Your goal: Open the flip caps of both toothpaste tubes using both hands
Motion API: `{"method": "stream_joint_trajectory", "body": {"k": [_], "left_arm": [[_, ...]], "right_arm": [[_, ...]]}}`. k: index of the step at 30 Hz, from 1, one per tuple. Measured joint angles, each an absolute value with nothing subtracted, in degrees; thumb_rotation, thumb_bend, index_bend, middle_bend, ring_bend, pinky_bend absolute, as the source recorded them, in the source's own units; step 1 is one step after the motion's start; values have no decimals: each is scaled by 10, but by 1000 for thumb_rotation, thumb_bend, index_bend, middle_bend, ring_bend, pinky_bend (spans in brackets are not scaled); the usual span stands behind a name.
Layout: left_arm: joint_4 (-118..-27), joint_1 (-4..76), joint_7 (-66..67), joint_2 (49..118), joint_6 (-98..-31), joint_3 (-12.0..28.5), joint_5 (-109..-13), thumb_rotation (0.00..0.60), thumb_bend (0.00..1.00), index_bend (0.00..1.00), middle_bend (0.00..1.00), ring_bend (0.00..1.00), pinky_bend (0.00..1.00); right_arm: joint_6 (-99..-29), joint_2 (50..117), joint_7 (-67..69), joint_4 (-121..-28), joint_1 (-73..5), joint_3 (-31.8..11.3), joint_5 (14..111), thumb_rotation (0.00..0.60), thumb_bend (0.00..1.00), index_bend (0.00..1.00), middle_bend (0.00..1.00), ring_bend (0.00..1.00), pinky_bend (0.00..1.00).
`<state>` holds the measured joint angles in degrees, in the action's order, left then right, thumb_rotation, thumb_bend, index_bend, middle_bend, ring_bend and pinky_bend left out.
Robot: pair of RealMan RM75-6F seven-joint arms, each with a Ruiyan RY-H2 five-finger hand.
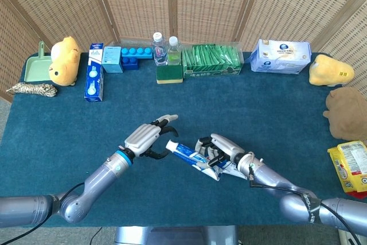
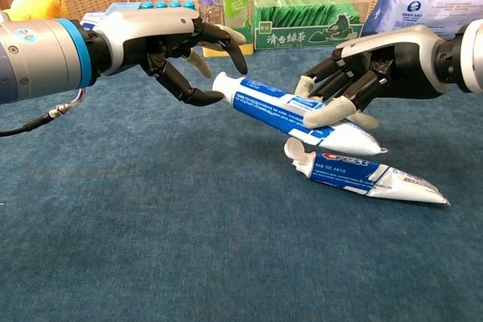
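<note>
My right hand (image 2: 373, 73) (image 1: 225, 148) holds a blue-and-white toothpaste tube (image 2: 283, 109) (image 1: 187, 152) by its middle, lifted off the blue cloth. Its white cap (image 2: 223, 85) (image 1: 171, 144) is closed and points left. My left hand (image 2: 162, 41) (image 1: 145, 137) has its fingers spread around that cap, thumb tip at the cap's lower side and the other fingers arched above it. It grips nothing. A second tube (image 2: 370, 174) lies on the cloth under my right hand, its flip cap (image 2: 296, 148) standing open.
Along the far edge stand two bottles (image 1: 165, 48), a green packet box (image 1: 211, 61), a tissue pack (image 1: 280, 56), blue blocks (image 1: 136, 57) and a toothpaste box (image 1: 94, 78). Plush toys (image 1: 63, 59) (image 1: 330, 70) and a snack bag (image 1: 350, 166) lie at the sides.
</note>
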<state>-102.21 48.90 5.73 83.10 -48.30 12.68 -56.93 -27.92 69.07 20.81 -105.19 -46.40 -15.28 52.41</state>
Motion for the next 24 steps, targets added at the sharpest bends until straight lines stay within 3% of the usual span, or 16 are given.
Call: {"method": "stream_joint_trajectory", "body": {"k": [15,24], "left_arm": [[-1021,498,51,834,-484,129,-563,600,335,416,54,0,192],[-1020,499,48,831,-483,126,-559,600,335,421,55,0,192]], "right_arm": [[-244,681,260,-1049,-457,-168,538,600,559,867,740,715,789],[-219,678,300,-1042,-445,-184,554,600,559,867,740,717,790]]}}
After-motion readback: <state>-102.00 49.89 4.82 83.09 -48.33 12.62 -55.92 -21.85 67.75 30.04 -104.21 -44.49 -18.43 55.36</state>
